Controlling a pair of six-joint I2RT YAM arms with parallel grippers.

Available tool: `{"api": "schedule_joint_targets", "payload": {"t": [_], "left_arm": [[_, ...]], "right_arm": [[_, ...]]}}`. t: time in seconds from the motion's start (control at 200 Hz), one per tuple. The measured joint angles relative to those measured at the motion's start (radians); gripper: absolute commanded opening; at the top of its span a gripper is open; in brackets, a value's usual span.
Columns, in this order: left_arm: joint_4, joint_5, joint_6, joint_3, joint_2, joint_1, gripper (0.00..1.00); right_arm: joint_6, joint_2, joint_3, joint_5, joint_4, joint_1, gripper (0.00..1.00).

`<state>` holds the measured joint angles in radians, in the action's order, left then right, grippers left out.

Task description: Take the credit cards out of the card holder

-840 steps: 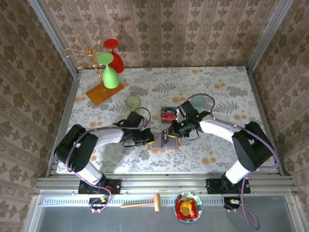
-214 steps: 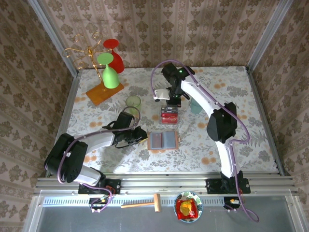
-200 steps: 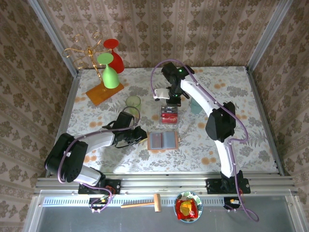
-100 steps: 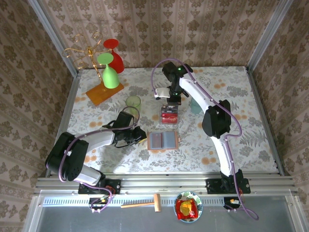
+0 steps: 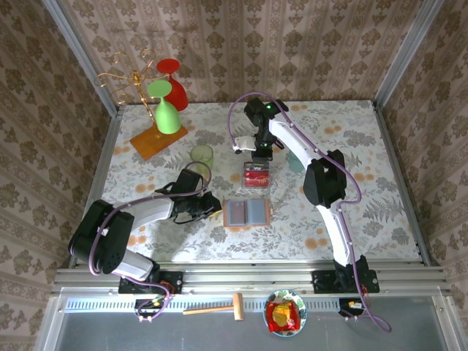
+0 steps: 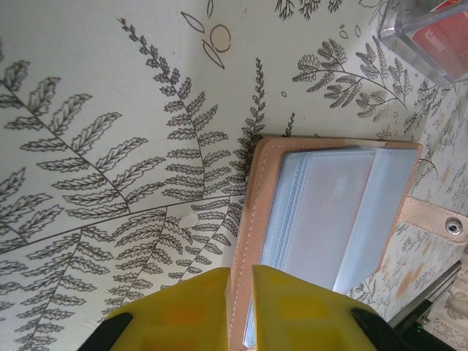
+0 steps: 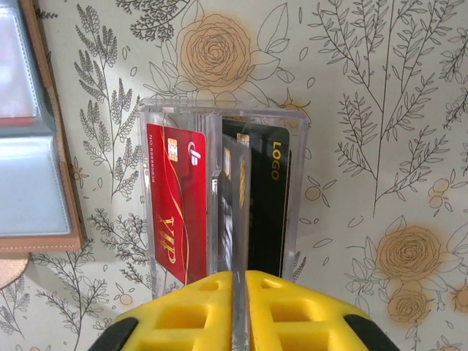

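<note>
The card holder lies open on the table, tan outside with grey-blue clear pockets. My left gripper sits at its left edge, its yellow fingers part open at the tan border. My right gripper hangs over the clear plastic box, opening above a thin dark credit card edge-on at the box's middle. Inside the box stand a red card and a black card. The card holder's edge shows at the left of the right wrist view.
A gold rack on an orange base with a green glass and a red glass stands at the back left. A small green cup is near my left arm, and a pale cup sits right of the box.
My right gripper left the card holder and moved back over the clear box, then settled a little. The left gripper drew back to the holder's left edge; the holder now lies flat.
</note>
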<state>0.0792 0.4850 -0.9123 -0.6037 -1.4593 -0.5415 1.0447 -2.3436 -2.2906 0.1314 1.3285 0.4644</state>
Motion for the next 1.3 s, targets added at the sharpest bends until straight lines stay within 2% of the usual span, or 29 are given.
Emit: {"api": "schedule_joint_targets", "payload": {"t": [0.345,0.565,0.77,0.93,1.3], "left_arm": [[-0.001,0.0,0.0,0.0,0.013,0.0,0.16],[-0.009,0.001,0.0,0.0,0.026,0.0,0.16],[-0.028,0.004,0.0,0.0,0.027,0.0,0.16],[-0.037,0.009,0.0,0.002,0.033,0.0,0.16],[-0.055,0.016,0.0,0.002,0.036,0.0,0.17]], "right_arm": [[-0.028,0.008,0.004,0.006,-0.002,0.001,0.2],[-0.142,0.137,0.173,0.007,-0.116,0.011,0.21],[-0.377,0.27,0.377,0.014,-0.311,0.013,0.24],[-0.637,0.351,0.514,0.006,-0.445,0.014,0.27],[-1.211,0.585,0.834,0.053,-0.64,0.03,0.22]]}}
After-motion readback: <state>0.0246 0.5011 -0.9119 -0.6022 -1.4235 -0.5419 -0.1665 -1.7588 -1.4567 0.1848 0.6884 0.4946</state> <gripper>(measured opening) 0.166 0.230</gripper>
